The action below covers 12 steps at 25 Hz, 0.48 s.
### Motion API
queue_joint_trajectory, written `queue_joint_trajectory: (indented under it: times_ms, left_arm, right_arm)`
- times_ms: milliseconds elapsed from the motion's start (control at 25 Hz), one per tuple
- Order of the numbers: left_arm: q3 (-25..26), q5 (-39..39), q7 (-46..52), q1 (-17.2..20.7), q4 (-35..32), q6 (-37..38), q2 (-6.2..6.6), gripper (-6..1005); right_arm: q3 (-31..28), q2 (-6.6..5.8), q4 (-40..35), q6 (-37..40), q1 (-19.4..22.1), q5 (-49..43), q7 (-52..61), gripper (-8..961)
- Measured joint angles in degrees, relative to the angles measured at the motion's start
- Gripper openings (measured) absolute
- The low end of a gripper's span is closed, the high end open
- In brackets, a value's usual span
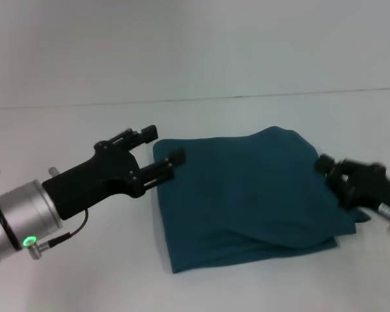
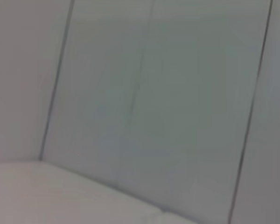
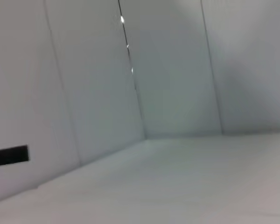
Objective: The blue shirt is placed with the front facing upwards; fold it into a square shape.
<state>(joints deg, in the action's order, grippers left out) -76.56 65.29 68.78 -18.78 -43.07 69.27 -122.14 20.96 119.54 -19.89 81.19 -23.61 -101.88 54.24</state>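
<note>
Head view shows the blue shirt (image 1: 247, 195) lying on a white table (image 1: 84, 279), already folded into a rough, thick rectangle with no lettering showing. Its near edge reveals stacked layers, and the far right part bulges up into a soft hump. The fabric sits slightly right of the middle of the table.

The left gripper (image 1: 162, 153) hovers at the shirt's far left corner, pointing toward the cloth. Its two black fingers (image 1: 146, 134) stand apart with a clear gap between them and nothing in that gap, so the jaws are released. One fingertip overlaps the corner of the fabric in this view (whether it touches the cloth cannot be told). Behind it the silver forearm carries a green light (image 1: 30, 242).

The right gripper (image 1: 335, 175) is at the shirt's right edge, raised above the table, and somewhat blurred. Its jaws are closed; whether they are pinching the cloth cannot be told.

Left wrist view shows only pale wall panels (image 2: 154, 93) with thin dark seams and some bare table surface. Right wrist view shows similar panels (image 3: 172, 70), bare table surface, and a small dark bar at the picture's edge that cannot be identified.
</note>
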Motion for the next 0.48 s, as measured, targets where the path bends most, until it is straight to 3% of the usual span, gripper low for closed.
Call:
queue_joint_trajectory:
  times_ms: [80, 120, 200, 320, 400, 480]
  left_arm:
    - [1.87, 8.08, 7.54, -2.43, -1.73, -0.37, 0.98, 754]
    - [2.37, 10.93, 10.37, -3.42, -2.15, -0.47, 1.41, 758]
    - [3.08, 18.46, 17.36, -5.96, -3.43, -0.67, 2.43, 769]
    - [3.09, 29.45, 25.73, -9.64, -5.64, -0.42, 3.27, 794]
    - [2.95, 35.96, 29.32, -11.59, -7.37, -0.19, 2.98, 810]
    - [3.0, 40.34, 31.06, -12.96, -8.42, 0.06, 2.43, 839]
  right_arm:
    - [5.58, -0.1, -13.78, 0.31, -2.34, -7.75, 17.03, 30]
    - [5.58, -0.1, -13.78, 0.31, -2.34, -7.75, 17.03, 31]
    - [10.55, -0.1, -23.82, 0.83, -4.23, -14.39, 28.91, 32]
    - [17.88, -0.12, -34.79, 2.85, -6.71, -22.92, 41.83, 147]
    - [22.59, -0.1, -39.42, 4.77, -8.4, -26.48, 47.41, 223]
    - [26.56, -0.1, -41.77, 5.94, -10.01, -29.23, 50.76, 366]
